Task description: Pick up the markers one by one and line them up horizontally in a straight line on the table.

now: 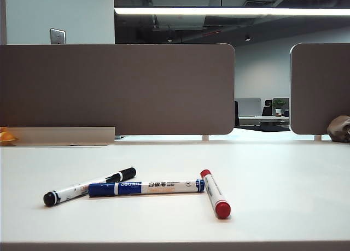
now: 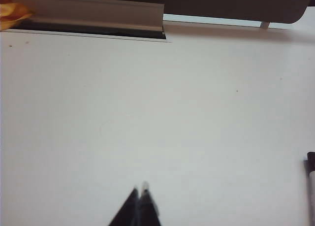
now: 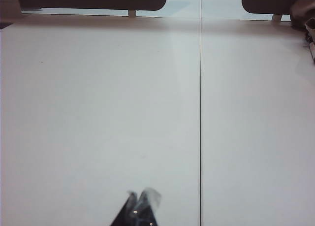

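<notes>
I see three markers lying near the front edge of the table (image 1: 273, 163). The blue marker (image 1: 146, 187) lies almost level across the exterior view. The black marker (image 1: 89, 186) sits to its left, angled, its far cap just beside the blue marker's blue end. The red marker (image 1: 215, 193) lies at the blue one's right end, slanting toward the camera, its near cap pointing at me. They are not in one straight line.

Neither arm shows in the exterior view. In its wrist view, my left gripper (image 2: 140, 190) hangs over bare table with its jaws pressed together on nothing; a dark marker end shows at the frame's edge, well apart from the tips. My right gripper (image 3: 139, 196) is likewise closed and empty over bare table beside a seam (image 3: 201, 113). Partition panels (image 1: 117, 89) stand behind.
</notes>
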